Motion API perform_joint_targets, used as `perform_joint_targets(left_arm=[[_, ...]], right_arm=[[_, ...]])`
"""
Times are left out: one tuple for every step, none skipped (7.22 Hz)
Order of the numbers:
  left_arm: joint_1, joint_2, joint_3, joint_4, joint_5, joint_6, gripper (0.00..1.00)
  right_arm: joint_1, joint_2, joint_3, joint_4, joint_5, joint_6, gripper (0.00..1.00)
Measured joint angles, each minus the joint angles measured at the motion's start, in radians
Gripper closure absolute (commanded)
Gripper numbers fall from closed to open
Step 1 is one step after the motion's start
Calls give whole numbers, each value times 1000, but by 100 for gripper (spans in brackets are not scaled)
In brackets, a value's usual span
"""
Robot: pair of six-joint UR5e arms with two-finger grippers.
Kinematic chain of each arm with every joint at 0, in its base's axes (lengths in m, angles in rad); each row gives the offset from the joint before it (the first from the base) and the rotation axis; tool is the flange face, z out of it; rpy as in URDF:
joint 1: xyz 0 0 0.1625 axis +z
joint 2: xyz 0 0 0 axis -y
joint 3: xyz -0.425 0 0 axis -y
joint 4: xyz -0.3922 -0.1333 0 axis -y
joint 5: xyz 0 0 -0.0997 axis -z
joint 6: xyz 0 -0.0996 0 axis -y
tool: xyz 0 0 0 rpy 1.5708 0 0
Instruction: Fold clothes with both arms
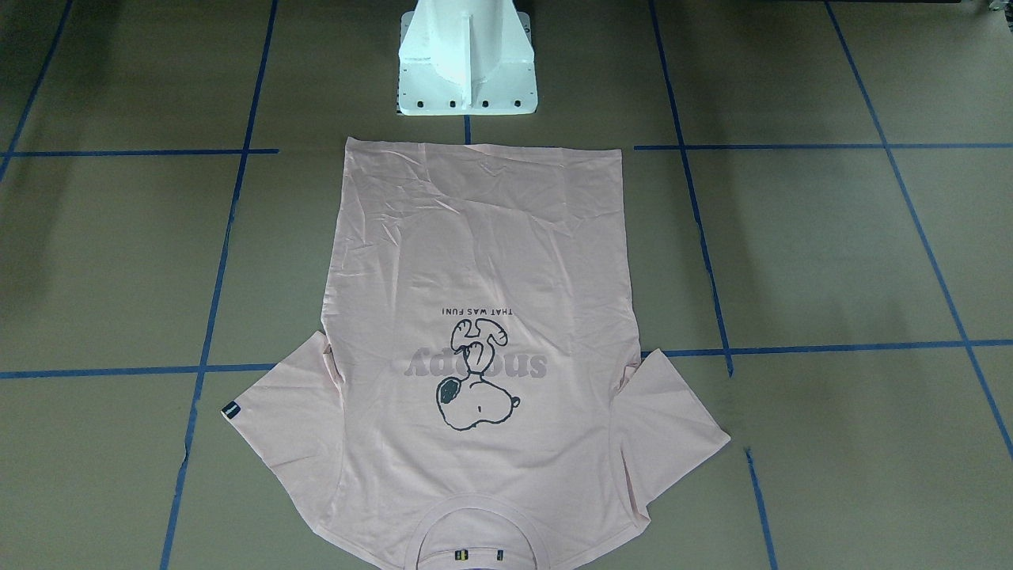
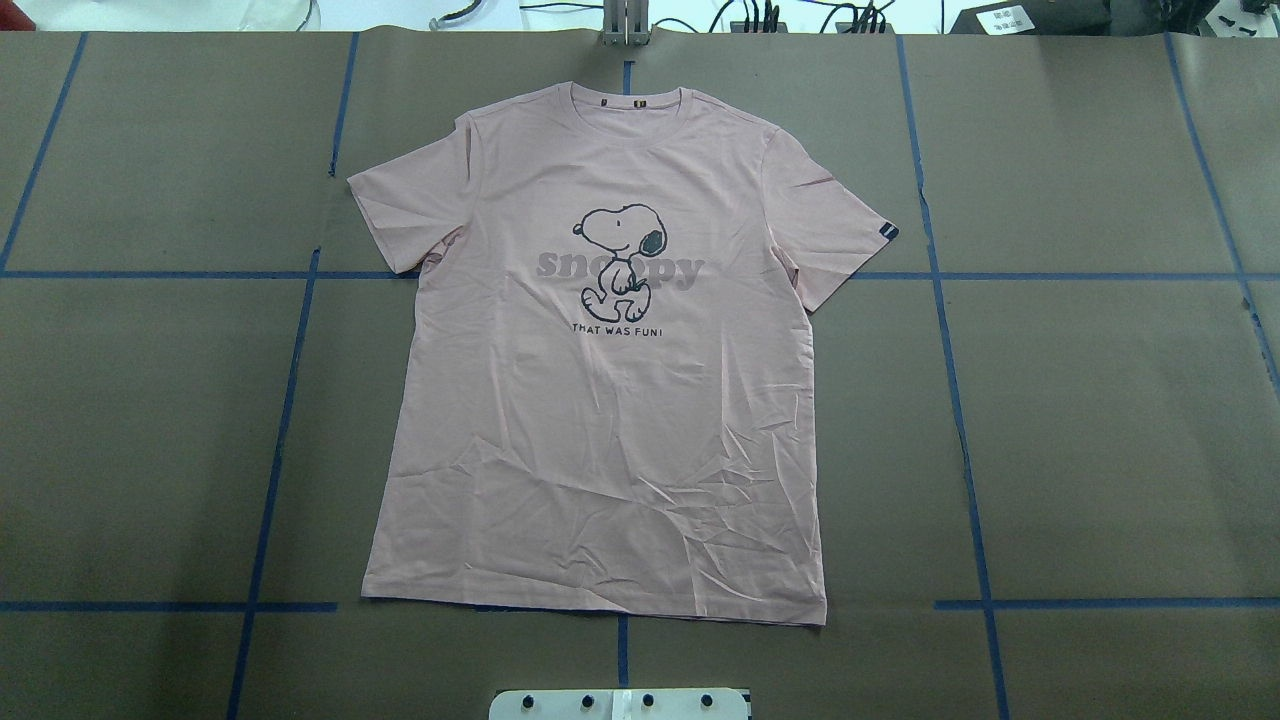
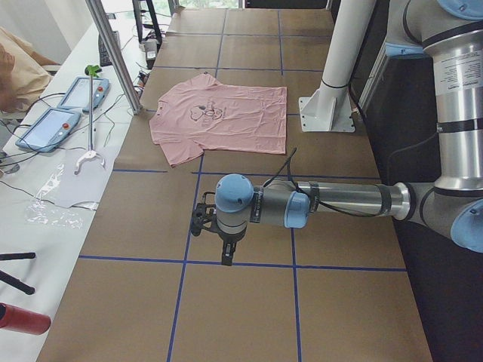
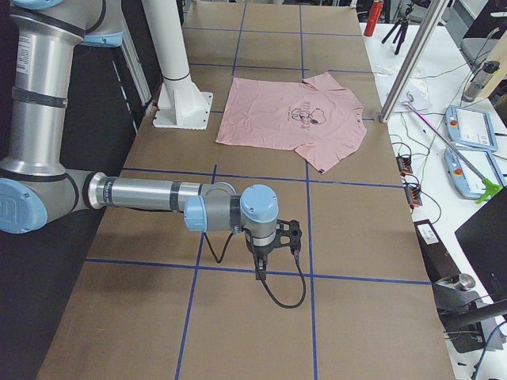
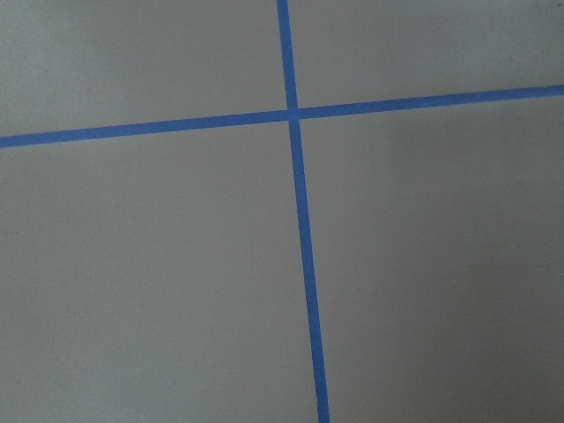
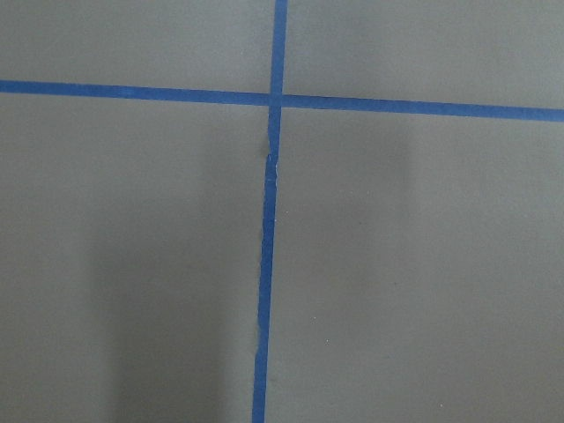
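The T-shirt lies flat and print up at mid-bench. Its long axis runs from the robot-side edge to the operators' edge, with the hem near the white pedestal and the collar near the operators' edge. The left gripper and right gripper hang over bare bench toward opposite ends, well apart from the shirt. They appear in the side views only, so jaw opening cannot be told; both wrist views show only blue tape lines.

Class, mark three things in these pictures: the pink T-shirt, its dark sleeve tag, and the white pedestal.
pink T-shirt (image 2: 600, 450): overhead view, plain front below the print.
dark sleeve tag (image 2: 888, 231): overhead view, middle of the tag.
white pedestal (image 1: 467, 55): front-facing view, its central rib.
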Motion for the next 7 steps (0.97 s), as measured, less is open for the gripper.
perform_joint_targets(left_arm=[[0, 0, -3, 0, 0, 1, 0], [0, 0, -7, -1, 0, 2, 0], [0, 0, -11, -1, -1, 2, 0], [0, 0, -27, -2, -2, 3, 0], [0, 0, -46, -3, -1, 3, 0], [2, -4, -55, -3, 9, 3, 0], [2, -14, -63, -4, 22, 0, 0]], right_arm=[[0, 1, 3, 0, -1, -1, 0], [-1, 3, 4, 1, -2, -2, 0], [-2, 8, 4, 2, -3, -1, 0], [-3, 24, 4, 2, -5, 2, 0], [-9, 59, 4, 11, -5, 8, 0], [-22, 101, 3, 40, -7, 12, 0], [-32, 134, -8, 86, -12, 13, 0]])
